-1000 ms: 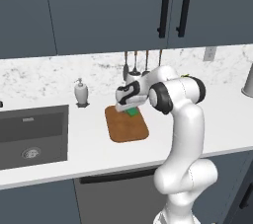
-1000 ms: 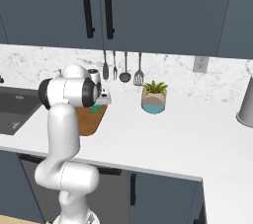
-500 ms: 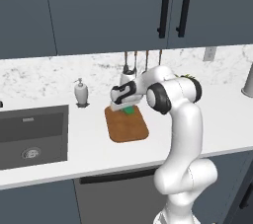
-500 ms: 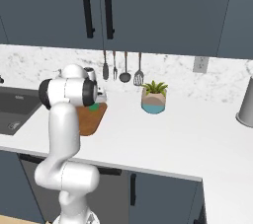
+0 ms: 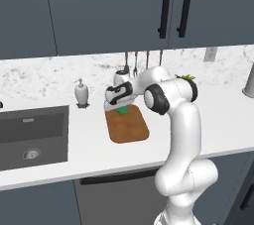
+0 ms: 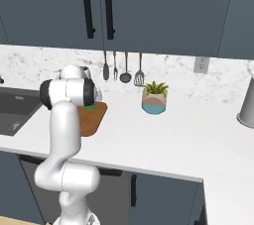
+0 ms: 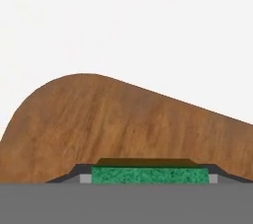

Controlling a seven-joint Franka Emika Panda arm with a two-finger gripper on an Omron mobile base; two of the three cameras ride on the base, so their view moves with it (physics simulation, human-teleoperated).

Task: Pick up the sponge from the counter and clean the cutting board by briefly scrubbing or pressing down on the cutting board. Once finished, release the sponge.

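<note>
The counter (image 5: 213,120) runs as a broad white top, with the sink (image 5: 30,135) sunk in at its 9 o'clock end in the left base view, so water and worktop sit side by side. The arm (image 5: 176,135) rises from the lower right of that view and bends back toward 10 o'clock, likely because the work lies toward the backsplash rather than at the front edge. The board (image 5: 127,126) lies flat on the counter just right of the sink, its long side running front to back, which gives the arm a steady surface to press on. A potted plant (image 6: 155,97) stands well apart from it at 3 o'clock in the right base view, and a soap bottle (image 5: 81,93) stands near the board's far left corner, both out of the scrubbing path. The gripper (image 5: 120,106) hangs over the far end of the board, pointing down. Its jaws are closed on the sponge (image 5: 122,111), a finger at each end in the hand view, green face toward the camera. The sponge sits at the board's far end, at or just above the wood; contact cannot be told, though the pose suits pressing down.
</note>
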